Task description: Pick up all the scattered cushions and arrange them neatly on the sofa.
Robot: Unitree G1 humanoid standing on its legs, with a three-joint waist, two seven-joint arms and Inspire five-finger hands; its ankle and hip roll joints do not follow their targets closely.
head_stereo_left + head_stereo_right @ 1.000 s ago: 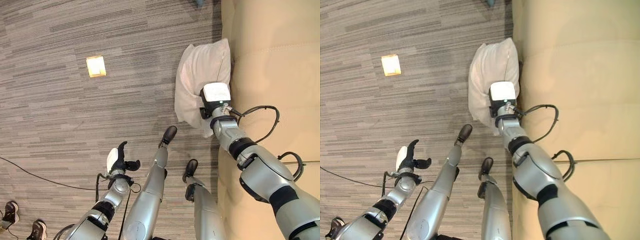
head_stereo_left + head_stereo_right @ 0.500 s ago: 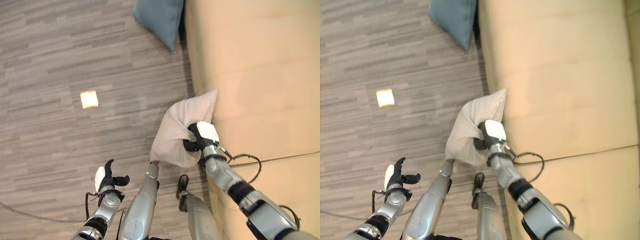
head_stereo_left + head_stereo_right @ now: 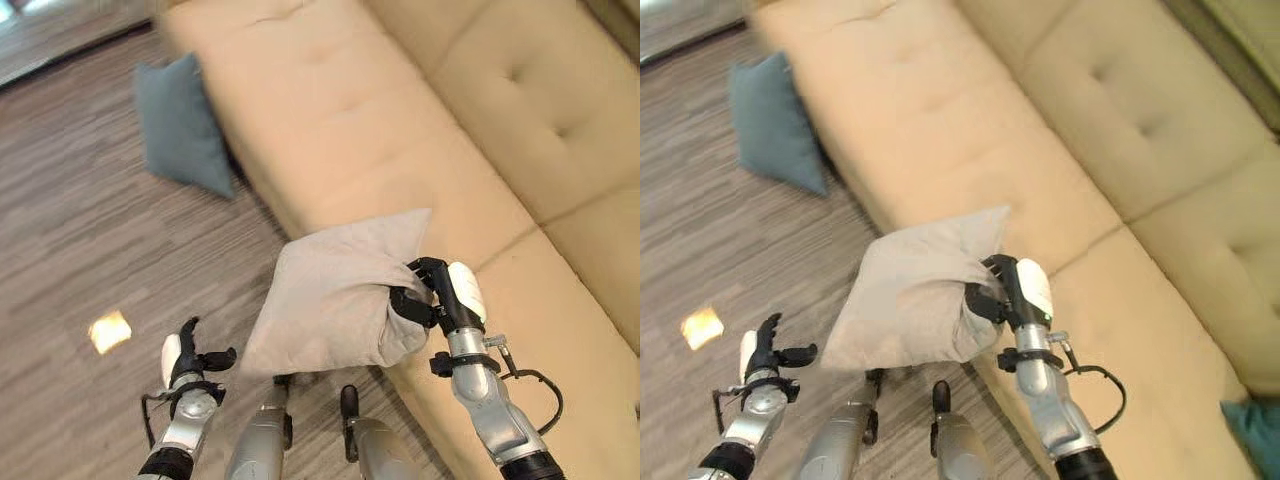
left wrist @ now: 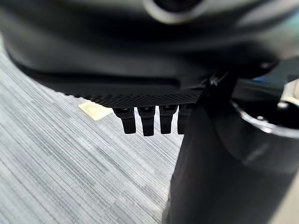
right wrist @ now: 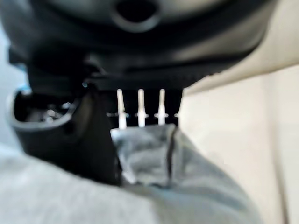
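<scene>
Soft beige fabric cushion (image 3: pixel 335 300) lifted off floor, now over tan sofa (image 3: pixel 480 120) edge; right hand (image 3: pixel 432 296) clenched on it, left hand (image 3: pixel 188 358) open, idle. Placing next.

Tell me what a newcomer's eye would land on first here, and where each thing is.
First, the light grey cushion, bunched at one edge in the right hand and hanging over the front edge of the beige sofa. Next, a blue-grey cushion on the striped floor, leaning against the sofa's far end. The left hand is open, low over the floor.
</scene>
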